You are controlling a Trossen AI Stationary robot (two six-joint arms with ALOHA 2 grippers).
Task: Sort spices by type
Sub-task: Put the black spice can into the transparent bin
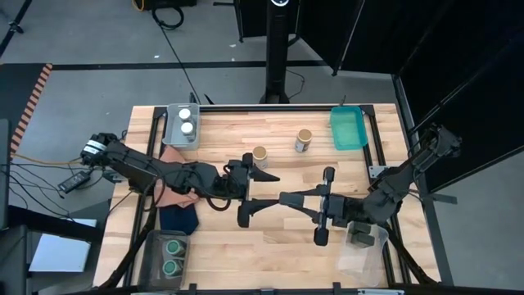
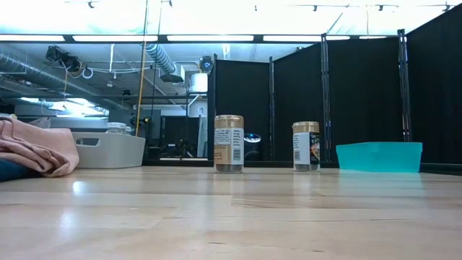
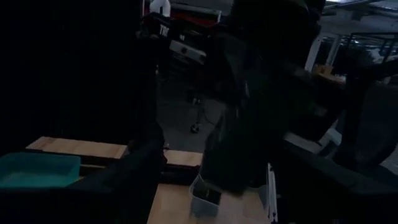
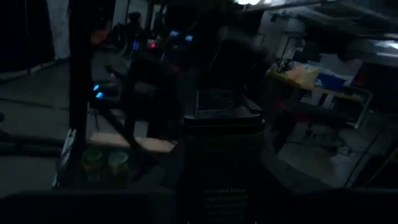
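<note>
High view: the left gripper (image 1: 260,172) is over the middle of the table (image 1: 270,254), just beside one tan-lidded jar (image 1: 260,156). From this view I can tell its jaws are apart. The right gripper (image 1: 246,211) reaches across from the right side and is near the left gripper. Its jaws appear clamped on a black tin (image 1: 243,215). The second tan-lidded jar (image 1: 304,141) stands near the teal tray (image 1: 348,129). Two white-lidded jars (image 1: 187,123) are in the grey bin (image 1: 170,115) at the far left corner. Two green-lidded jars (image 1: 172,255) are in another bin (image 1: 152,250) at the near left corner. More black tins (image 1: 361,233) are in a clear container (image 1: 360,258) at the near right. A pink cloth (image 1: 174,192) and a navy cloth (image 1: 178,218) lie under the left arm.

Low view: both tan-lidded jars (image 2: 229,143) (image 2: 306,146) stand upright on the table and well apart. The teal tray (image 2: 379,157) is to the right and the grey bin (image 2: 108,150) to the left. The pink cloth (image 2: 36,148) shows at the left edge.

Left wrist view: it is very dark. The teal tray (image 3: 37,171) and the clear container (image 3: 205,199) can be seen.

Right wrist view: the black tin (image 4: 224,162) fills the middle, held upright just before the camera. The green-lidded jars (image 4: 102,162) show farther off.
</note>
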